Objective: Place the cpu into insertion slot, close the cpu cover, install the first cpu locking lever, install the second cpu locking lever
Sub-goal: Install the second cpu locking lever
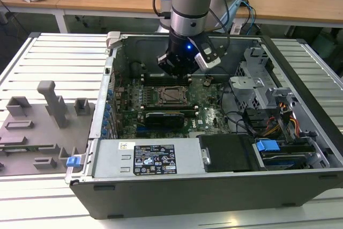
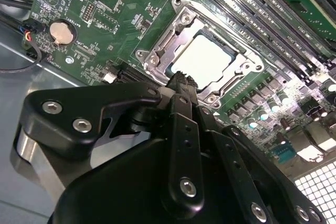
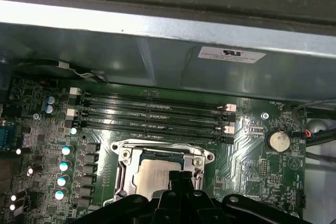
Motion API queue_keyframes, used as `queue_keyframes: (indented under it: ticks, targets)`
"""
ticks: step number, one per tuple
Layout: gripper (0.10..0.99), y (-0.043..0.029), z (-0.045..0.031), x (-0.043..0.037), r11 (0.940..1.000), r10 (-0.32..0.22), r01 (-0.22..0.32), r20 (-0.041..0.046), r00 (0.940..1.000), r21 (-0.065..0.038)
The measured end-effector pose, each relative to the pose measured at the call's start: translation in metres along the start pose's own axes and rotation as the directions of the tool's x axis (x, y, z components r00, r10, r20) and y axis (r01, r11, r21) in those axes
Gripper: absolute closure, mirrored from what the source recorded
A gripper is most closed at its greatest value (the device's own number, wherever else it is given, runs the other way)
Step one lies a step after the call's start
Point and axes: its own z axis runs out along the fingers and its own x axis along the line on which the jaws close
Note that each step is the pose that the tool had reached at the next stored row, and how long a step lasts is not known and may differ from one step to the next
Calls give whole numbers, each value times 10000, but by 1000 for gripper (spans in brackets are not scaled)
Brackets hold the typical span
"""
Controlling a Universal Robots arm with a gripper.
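The exterior view looks down from high at the near side of the open case (image 1: 214, 148) on the counter (image 1: 53, 63), taking in only the lower end of the arm (image 1: 193, 4). Both wrist views sit close above the board (image 2: 94, 19), facing opposite ways past the hand (image 2: 181, 80); both share the slot (image 3: 163, 174) and the memory slots (image 3: 152, 111).

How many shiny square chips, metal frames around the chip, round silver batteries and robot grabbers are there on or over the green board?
cpu: 1
cpu cover: 1
round silver battery: 1
gripper: 1
Total: 4
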Motion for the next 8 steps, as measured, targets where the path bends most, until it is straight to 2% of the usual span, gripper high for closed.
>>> queue_keyframes:
  ticks: [8]
  targets:
    - [980, -46, -5, 4, 10000, 0, 0, 0, 10000, 0]
